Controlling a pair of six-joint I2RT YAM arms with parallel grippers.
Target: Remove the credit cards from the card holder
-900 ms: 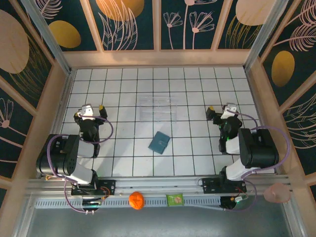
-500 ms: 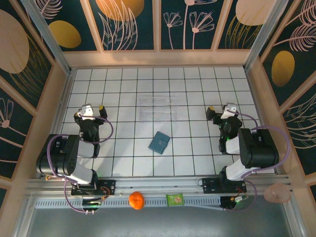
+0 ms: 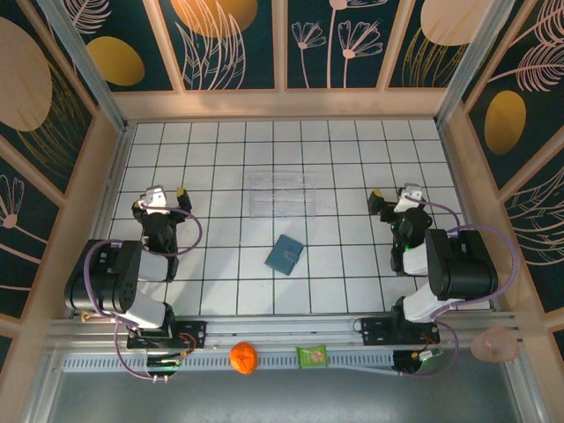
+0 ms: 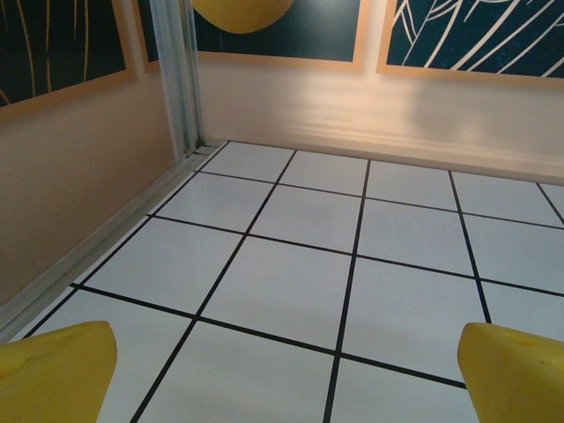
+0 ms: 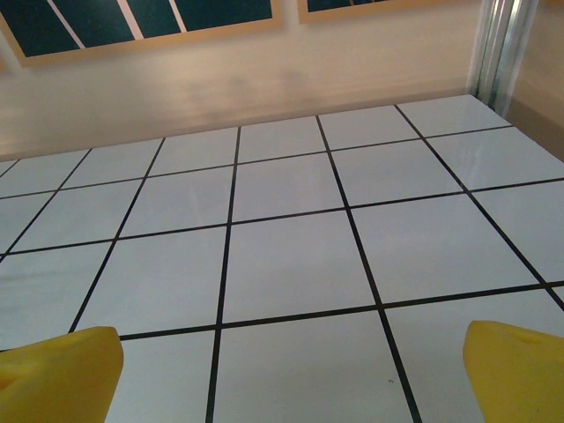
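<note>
nothing has moved since earlier: left claw (image 3: 159,199) and right claw (image 3: 398,201) wait, fingers apart, by the desk (image 3: 220,176) side edges, probably ready to reach the closed card holder (image 3: 285,254) lying mid-desk between them.

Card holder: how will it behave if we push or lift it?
The card holder lies flat on the glossy tiled table, so a push probably slides it rather than tips it. It looks thin and small, so likely light. No edge stands up, so a top-down pinch may slip off.

Teal card holder (image 3: 285,254) lying flat, clear tray (image 3: 282,195) beyond it
</note>
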